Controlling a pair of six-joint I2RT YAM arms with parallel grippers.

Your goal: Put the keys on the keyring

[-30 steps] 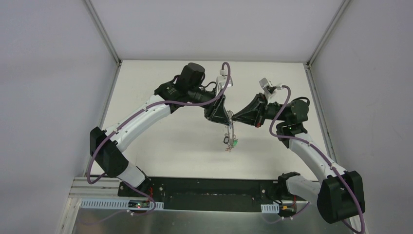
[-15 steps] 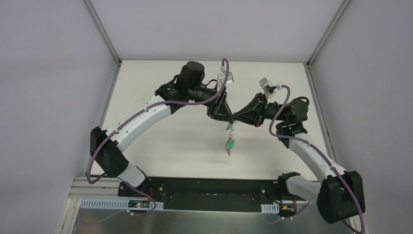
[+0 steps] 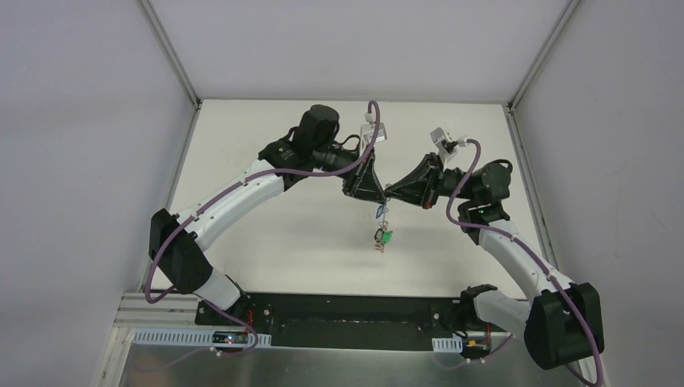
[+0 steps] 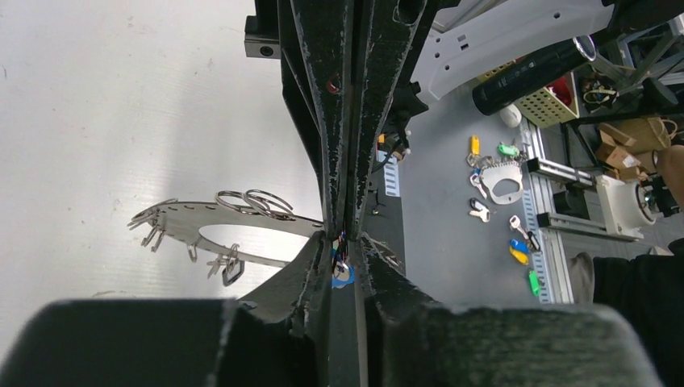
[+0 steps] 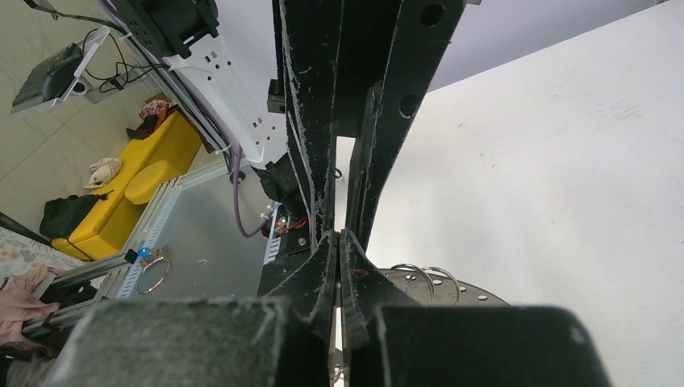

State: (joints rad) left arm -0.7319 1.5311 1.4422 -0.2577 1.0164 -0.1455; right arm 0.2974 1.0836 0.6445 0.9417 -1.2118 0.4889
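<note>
Left end effector (image 4: 340, 266) closed on blue-tagged key (image 4: 343, 276). Right end effector (image 5: 339, 242) pinched shut, looks like on keyring (image 4: 185, 222) rim. All mid-air over tabletop (image 3: 266, 234). Risks imo: fingertips crowding, key misses loop, slips, drops. Hanging keys (image 3: 384, 235) swinging could twist ring.

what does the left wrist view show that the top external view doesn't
Only left wrist: the keyring flat, its centre hole and split rings on its rim, spare keys on a bench beyond. Only top external: the left arm and right arm whole, and a green tag hanging low. Both: the left gripper and right gripper meeting tip to tip at the keyring, a blue tag beside them.
</note>
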